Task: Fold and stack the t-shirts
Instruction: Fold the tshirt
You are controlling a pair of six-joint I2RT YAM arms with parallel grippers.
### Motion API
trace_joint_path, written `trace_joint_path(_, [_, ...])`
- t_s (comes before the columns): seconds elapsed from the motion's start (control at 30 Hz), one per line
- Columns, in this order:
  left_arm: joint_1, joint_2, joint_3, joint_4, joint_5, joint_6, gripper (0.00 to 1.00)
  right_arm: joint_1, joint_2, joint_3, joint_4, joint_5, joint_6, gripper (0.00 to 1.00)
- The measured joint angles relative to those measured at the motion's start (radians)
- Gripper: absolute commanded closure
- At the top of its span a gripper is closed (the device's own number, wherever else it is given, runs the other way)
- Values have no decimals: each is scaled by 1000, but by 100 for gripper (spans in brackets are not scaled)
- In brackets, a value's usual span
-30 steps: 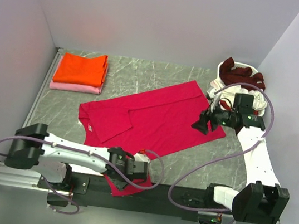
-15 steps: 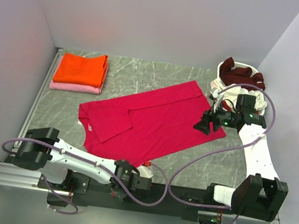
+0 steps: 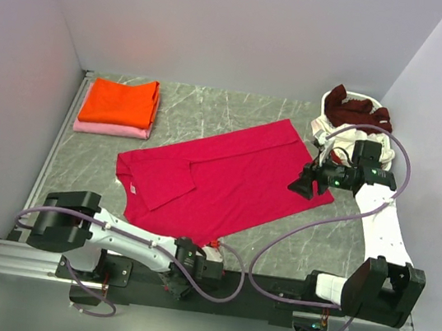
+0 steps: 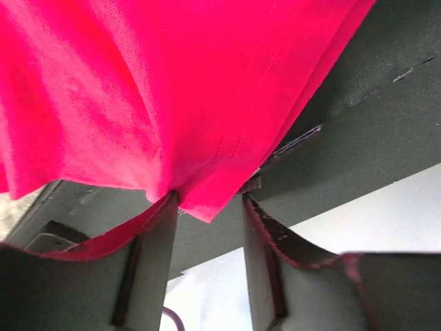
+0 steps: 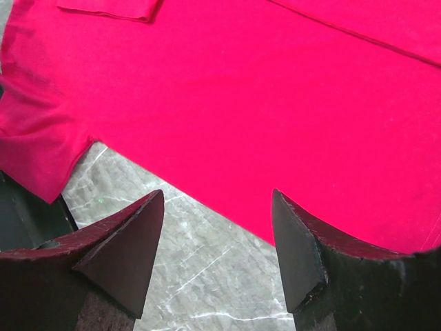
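A crimson-pink t-shirt (image 3: pixel 219 178) lies spread flat across the middle of the table, one sleeve folded in. My left gripper (image 3: pixel 187 270) is low at the table's front edge, under the shirt's near corner. In the left wrist view its jaws (image 4: pixel 207 200) stand apart, and the shirt (image 4: pixel 138 89) hangs above with its corner tip between the fingertips. My right gripper (image 3: pixel 300 184) is open above the shirt's right edge. In the right wrist view it (image 5: pixel 217 194) hovers over bare table beside the shirt's hem (image 5: pixel 241 89). A folded orange shirt (image 3: pixel 120 102) lies on a pale pink one (image 3: pixel 110 128).
A white basket (image 3: pixel 323 106) at the back right holds a dark maroon shirt (image 3: pixel 354 110) and a white one (image 3: pixel 326 133). The grey marble table (image 3: pixel 212 110) has walls on three sides. The black base rail (image 3: pixel 269 289) runs along the front edge.
My left gripper moved down and slightly toward the front. The red cloth that hung by it over the rail no longer shows from above. My right gripper shifted slightly right.
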Motion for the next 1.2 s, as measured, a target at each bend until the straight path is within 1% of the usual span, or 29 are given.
trace_joint_path(0.07, [13, -10, -13, 14, 17, 0, 58, -3, 0, 0, -2, -4, 0, 30])
trace_joint_path(0.13, [20, -20, -24, 30, 33, -1, 65, -4, 0, 0, -5, -7, -1, 30])
trace_joint_path(0.17, [22, -22, -26, 35, 39, -1, 73, -5, 0, 0, -6, -8, -1, 30])
trace_joint_path(0.23, [24, -24, -27, 36, 34, 2, 83, -5, 0, 0, -8, -8, -3, 30])
trace_joint_path(0.27, [27, -27, -29, 33, 25, 6, 92, -5, 0, 0, -11, -8, -6, 30])
trace_joint_path(0.37, [33, -30, -29, 28, 13, 2, 99, -6, 0, 0, -25, -7, -25, 30])
trace_joint_path(0.57, [41, -69, -29, 21, -17, -5, 99, -6, 0, 2, -76, 23, -111, 30])
trace_joint_path(0.67, [56, -141, -29, 6, -28, -13, 99, -12, -1, 0, -121, 72, -265, 30])
trace_joint_path(0.8, [85, -256, -27, -27, -39, -37, 99, -45, 3, -24, -187, 169, -556, 31])
trace_joint_path(0.93, [96, -363, -27, -62, -34, -68, 99, -74, 63, -32, -253, 246, -801, 33])
trace_joint_path(1.07, [98, -453, -40, -88, 0, -90, 99, -77, 135, -58, -257, 305, -975, 33])
trace_joint_path(1.2, [99, -505, -67, -105, 44, -105, 99, -77, 214, -72, -232, 383, -1080, 36])
